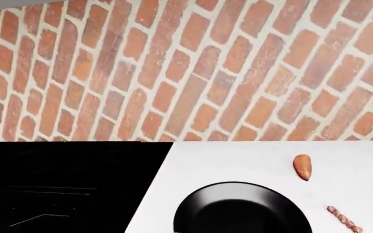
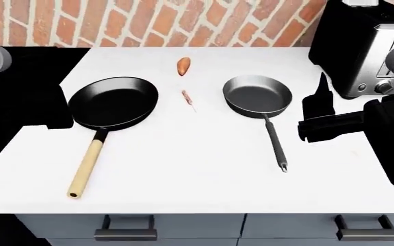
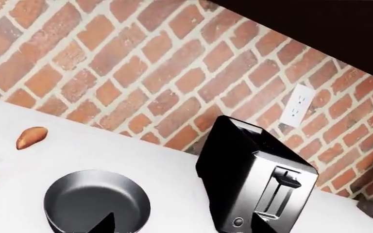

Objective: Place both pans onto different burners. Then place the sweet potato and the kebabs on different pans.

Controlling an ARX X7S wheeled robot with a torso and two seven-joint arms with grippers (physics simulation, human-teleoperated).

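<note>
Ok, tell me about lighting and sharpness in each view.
Head view: flat even light, only faint shadows under the black pan and grey pan; arms render near-black. Left wrist view: sharp, but the range is almost featureless black. Right wrist view: crisp, soft reflections on the toaster.

White counter and brick wall — left wrist view

A black pan (image 1: 243,208) is seen on the white counter (image 1: 251,160), cut off by the frame edge; the sweet potato (image 1: 302,166) and kebabs (image 1: 344,218) lie beside it — apart from each other. A brick wall (image 1: 186,68) and a black range (image 1: 63,187) are shown.
</note>
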